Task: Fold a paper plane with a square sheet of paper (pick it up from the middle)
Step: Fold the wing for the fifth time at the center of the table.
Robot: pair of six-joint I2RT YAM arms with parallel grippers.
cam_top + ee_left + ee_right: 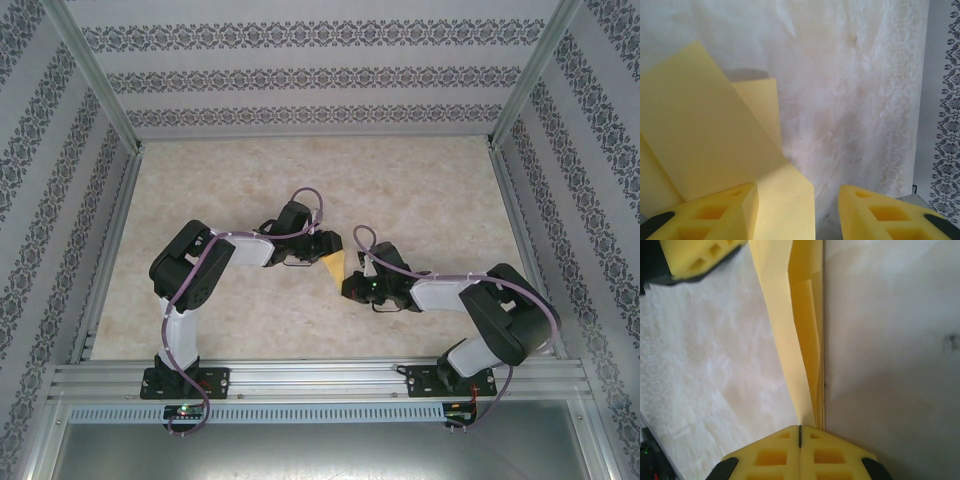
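Soft, even light fills the overhead view, with little shadow. Both wrist views look washed out and hazy; the yellow paper (700, 125) throws a grey shadow onto the pale table (850, 100) beside it.

- Folded sheet of paper (800, 340): thin matt yellow paper, smooth, with sharp creases
- Right gripper (800, 429) fingers (775, 456): matt yellow plastic with moulded hollows, black plastic behind
- Table top (420, 190): matt marbled beige covering, faintly wrinkled
- Frame rails (320, 378): grooved silvery metal, dull sheen
- Arm shells (190, 270): smooth black and white plastic, slightly glossy
- Walls (300, 80): matt patterned wallpaper
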